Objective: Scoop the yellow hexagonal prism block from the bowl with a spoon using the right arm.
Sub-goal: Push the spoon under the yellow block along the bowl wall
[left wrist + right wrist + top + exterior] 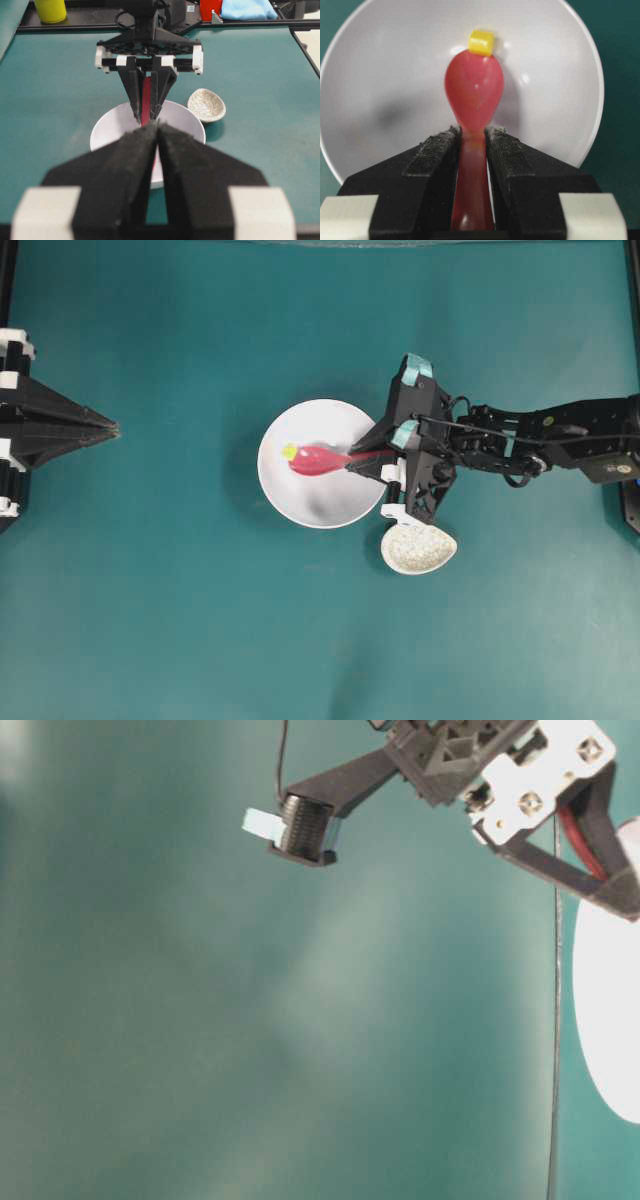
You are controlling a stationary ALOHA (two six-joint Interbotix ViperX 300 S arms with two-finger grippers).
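Observation:
The white bowl (320,508) sits mid-table. Inside it, the yellow hexagonal prism block (289,451) lies on the bowl's left part, touching the tip of the pink-red spoon (318,460). In the right wrist view the block (481,42) rests just beyond the scoop (474,95), outside it, on the bowl's floor (395,75). My right gripper (472,132) is shut on the spoon's handle, reaching over the bowl's right rim (352,462). My left gripper (112,427) hangs far left, shut and empty; its pads (145,137) meet at the tips.
A small speckled off-white dish (418,548) stands just right of the bowl's lower edge, under the right arm's wrist. In the left wrist view, a yellow cup (50,10), a red object (210,7) and blue cloth (247,9) lie beyond the table's far rail.

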